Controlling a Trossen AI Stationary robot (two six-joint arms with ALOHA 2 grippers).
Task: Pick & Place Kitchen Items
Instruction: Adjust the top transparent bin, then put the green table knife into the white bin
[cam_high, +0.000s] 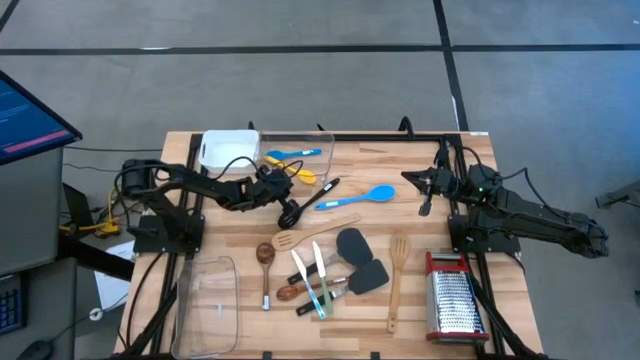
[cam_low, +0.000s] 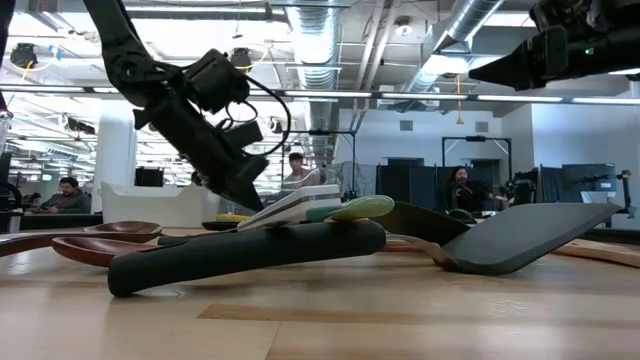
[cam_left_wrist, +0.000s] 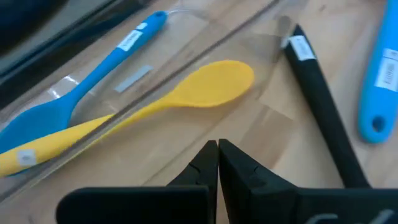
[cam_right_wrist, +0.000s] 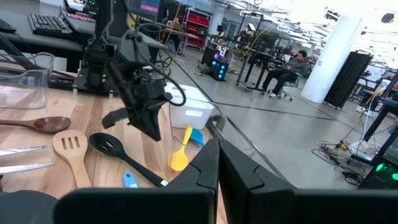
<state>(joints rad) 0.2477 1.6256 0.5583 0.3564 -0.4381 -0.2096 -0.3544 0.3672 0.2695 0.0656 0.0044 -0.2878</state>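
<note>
- The left hand (cam_high: 283, 186) hovers above the wooden desk (cam_high: 420, 215), fingers pressed together and empty, just beside the rim of a clear plastic tub (cam_high: 322, 142).
- A yellow silicone spoon (cam_left_wrist: 186, 96), smooth and oval-bowled, lies inside that tub against its transparent wall; a blue silicone spoon (cam_left_wrist: 93, 78) lies beside it in the same tub.
- A black slotted spoon (cam_high: 305, 200) lies on the desk near the left hand; its matte handle carries a white label.
- A second blue spoon (cam_high: 357, 198) lies on bare wood, near the black one.
- Wooden spatulas (cam_high: 398, 280), dark grey spatulas (cam_high: 355, 248) and dark wooden spoons (cam_high: 265, 270) lie grouped toward the desk's front.
- The right hand (cam_high: 428, 180) waits at the desk's right side, fingers closed, empty.
- A steel box grater (cam_high: 455, 300) with perforated faces lies at the right front corner.
</note>
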